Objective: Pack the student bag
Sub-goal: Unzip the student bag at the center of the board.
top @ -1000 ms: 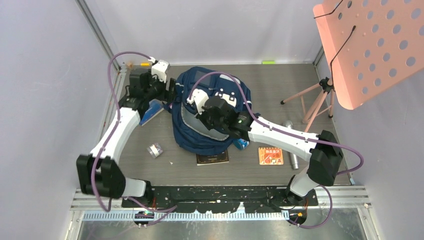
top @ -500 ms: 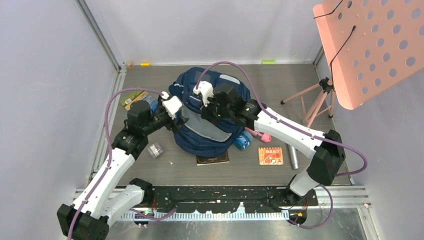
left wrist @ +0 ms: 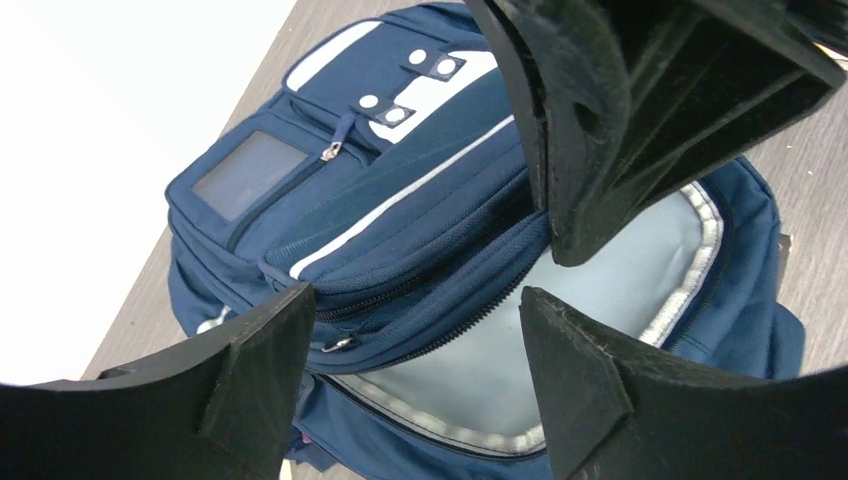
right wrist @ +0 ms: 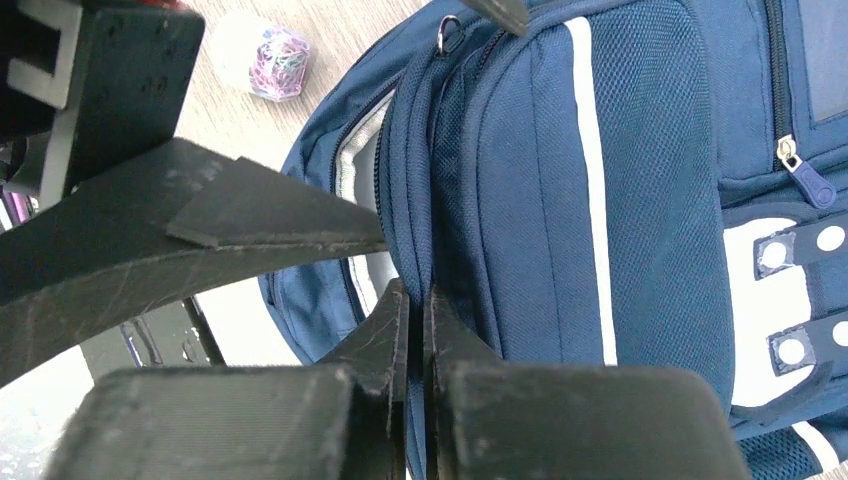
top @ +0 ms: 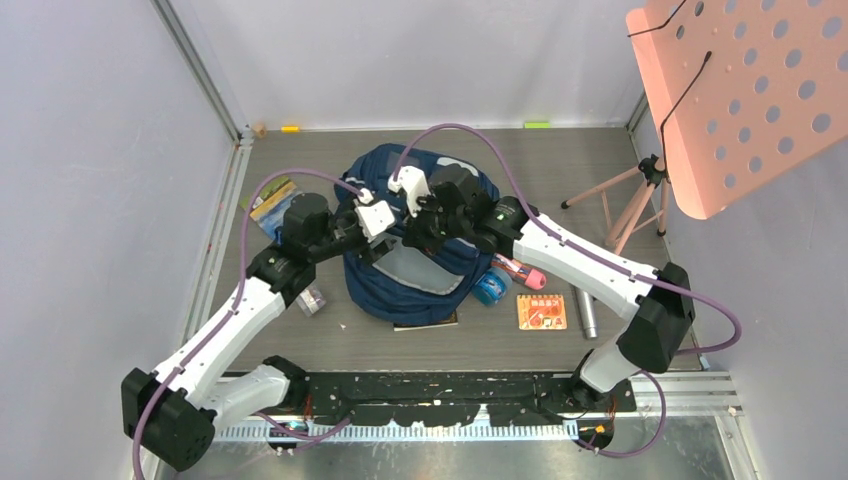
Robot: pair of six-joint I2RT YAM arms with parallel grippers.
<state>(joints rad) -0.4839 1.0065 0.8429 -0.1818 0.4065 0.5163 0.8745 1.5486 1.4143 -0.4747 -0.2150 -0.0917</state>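
The navy student bag lies in the middle of the table with its main compartment unzipped and pale grey lining showing. My right gripper is shut on the fabric edge of the bag's opening and holds it up. My left gripper is open and empty, just above the opening. In the left wrist view its fingers flank the zipper and lining, with the gripper touching nothing. The bag's white-striped front pocket shows in the right wrist view.
A dark book sticks out from under the bag. A blue roll, pink marker, orange notebook and silver cylinder lie to the right. A clip jar and a colourful book lie left. A pink music stand stands back right.
My left arm has swung from the bag's back left edge to over the bag's opening. My right gripper has barely moved, with the bag's edge in it, and the bag has shifted slightly.
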